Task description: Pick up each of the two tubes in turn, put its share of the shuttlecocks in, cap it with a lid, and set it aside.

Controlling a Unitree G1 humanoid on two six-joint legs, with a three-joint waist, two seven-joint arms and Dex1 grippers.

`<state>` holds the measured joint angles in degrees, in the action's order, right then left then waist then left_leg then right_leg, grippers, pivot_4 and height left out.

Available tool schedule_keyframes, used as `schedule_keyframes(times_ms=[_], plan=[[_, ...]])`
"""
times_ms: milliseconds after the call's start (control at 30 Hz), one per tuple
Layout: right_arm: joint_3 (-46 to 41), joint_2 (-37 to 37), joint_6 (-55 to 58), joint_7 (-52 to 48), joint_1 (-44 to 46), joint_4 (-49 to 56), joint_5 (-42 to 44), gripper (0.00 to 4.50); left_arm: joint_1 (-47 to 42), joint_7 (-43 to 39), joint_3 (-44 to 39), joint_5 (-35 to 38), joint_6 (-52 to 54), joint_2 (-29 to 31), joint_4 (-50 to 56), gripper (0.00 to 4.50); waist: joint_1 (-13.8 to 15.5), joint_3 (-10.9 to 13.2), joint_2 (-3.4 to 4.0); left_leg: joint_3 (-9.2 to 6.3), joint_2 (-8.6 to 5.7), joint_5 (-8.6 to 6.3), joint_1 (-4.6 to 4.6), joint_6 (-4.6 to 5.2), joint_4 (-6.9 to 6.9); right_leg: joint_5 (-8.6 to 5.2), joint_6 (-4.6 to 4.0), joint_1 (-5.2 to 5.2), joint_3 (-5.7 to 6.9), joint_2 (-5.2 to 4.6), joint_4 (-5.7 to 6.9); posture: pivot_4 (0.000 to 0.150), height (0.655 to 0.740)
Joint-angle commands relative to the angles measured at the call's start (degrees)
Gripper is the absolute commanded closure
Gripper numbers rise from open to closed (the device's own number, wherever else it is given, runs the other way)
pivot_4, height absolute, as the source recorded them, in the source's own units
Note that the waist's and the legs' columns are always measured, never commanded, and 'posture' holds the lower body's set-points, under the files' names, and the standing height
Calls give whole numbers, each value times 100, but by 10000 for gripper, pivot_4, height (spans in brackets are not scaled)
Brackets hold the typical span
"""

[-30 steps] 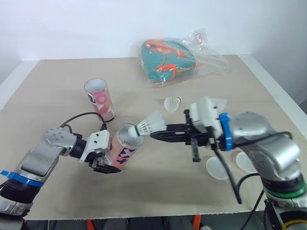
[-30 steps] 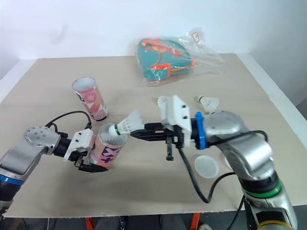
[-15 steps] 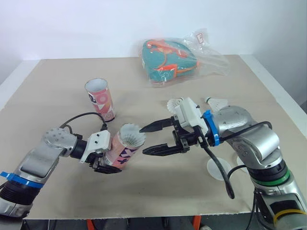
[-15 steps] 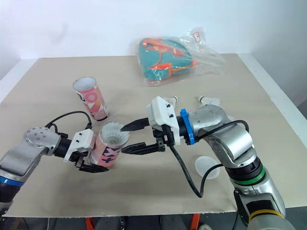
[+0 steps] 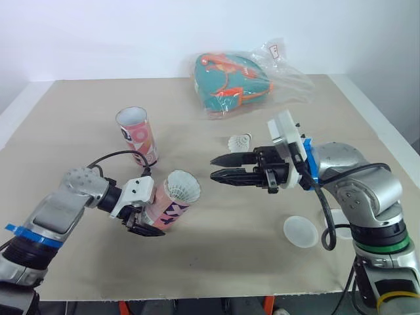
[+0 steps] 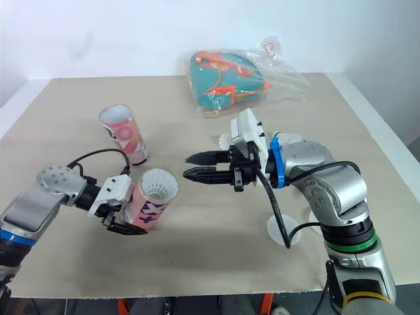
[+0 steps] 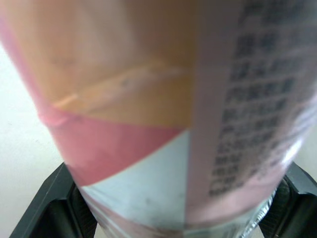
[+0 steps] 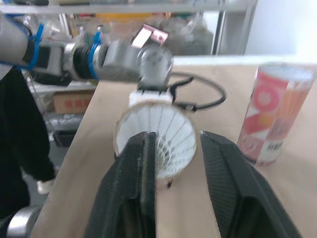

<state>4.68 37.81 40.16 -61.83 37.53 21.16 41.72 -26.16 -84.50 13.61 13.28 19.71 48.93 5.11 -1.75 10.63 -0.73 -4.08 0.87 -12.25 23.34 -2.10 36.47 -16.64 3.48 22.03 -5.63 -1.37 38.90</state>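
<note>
1. I am holding the pink, patterned cardboard tube (image 5: pixel 168 209) in my left fingers (image 7: pixel 42 215); they are clamping it near its base, one on each side.
2. That tube is tilting above the beige table (image 5: pixel 79 105), on my left at the near side, with its open mouth pointing toward my right arm.
3. A white feathered shuttlecock (image 5: pixel 183 188) is sitting inside it, and the feather skirt is filling the mouth.
4. My right fingers (image 5: pixel 233 175) are hovering a short way off from the tube's mouth and pointing at it. They are standing narrowly apart and holding nothing.
5. A second pink cardboard tube (image 5: pixel 138 136) is standing upright farther back on my left, uncapped. I cannot tell what is inside it.
6. A loose white shuttlecock (image 5: pixel 238 142) is lying on the table just beyond my right fingers.
7. A round translucent white lid (image 5: pixel 300 231) is lying flat near the table's front on my right. A second lid (image 5: pixel 336 220) is lying just beside it, partly behind my right arm.
8. A clear plastic bag (image 5: pixel 289 82) is resting at the far side of the table, holding a teal and orange pouch (image 5: pixel 226 82).
</note>
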Motion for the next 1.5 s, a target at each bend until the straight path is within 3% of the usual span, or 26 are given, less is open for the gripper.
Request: schedule_keyframes(times_ms=[33, 433, 600, 900, 1200, 1500], plan=[[78, -58, -151, -55, 111, 137, -63, 43435, -293, -292, 203, -135, -128, 86, -354, 8485, -20, 1, -1, 1, 1, 0, 0, 0, -1, 0, 0, 2, -2, 1, 1, 1500, 7387], [1015, -285, -273, -378, 807, -303, -844, 43435, -1567, -800, 790, -219, -602, 94, -1420, 8485, -105, 15, -19, -1, 40, 1, 33, 2, -2, 18, -33, 51, 2, 45, 13, 1500, 7387], [1548, -527, -512, -747, 1478, -1048, -1371, 43435, -1946, -800, 1063, -175, -808, 1, -1786, 8485, -106, 15, -18, -2, 53, 5, 82, -3, 3, 33, -57, 115, 13, 54, 30, 1500, 7387], [2382, -974, -821, -1513, 1940, -1693, -1997, 43435, -1859, -799, 1073, -180, -886, -162, -1830, 8485, -105, 16, -18, -7, 60, 5, 89, -4, 6, 35, -61, 119, 22, 59, 31, 1500, 7387], [2661, -2000, -1024, -1818, 2434, -2755, -2403, 43435, -1626, -774, 848, -269, -755, -362, -1664, 8485, -98, 13, -16, -16, 63, 17, 86, -24, 11, 38, -67, 119, 34, 61, 44, 1500, 7387], [2271, -1755, -707, -2027, 2187, -2487, -2290, 43435, -1260, -657, 625, -307, -587, -488, -1332, 8485, -87, 11, -14, -50, 62, 23, 85, -34, 12, 40, -73, 106, 67, 60, 48, 1500, 7387]])
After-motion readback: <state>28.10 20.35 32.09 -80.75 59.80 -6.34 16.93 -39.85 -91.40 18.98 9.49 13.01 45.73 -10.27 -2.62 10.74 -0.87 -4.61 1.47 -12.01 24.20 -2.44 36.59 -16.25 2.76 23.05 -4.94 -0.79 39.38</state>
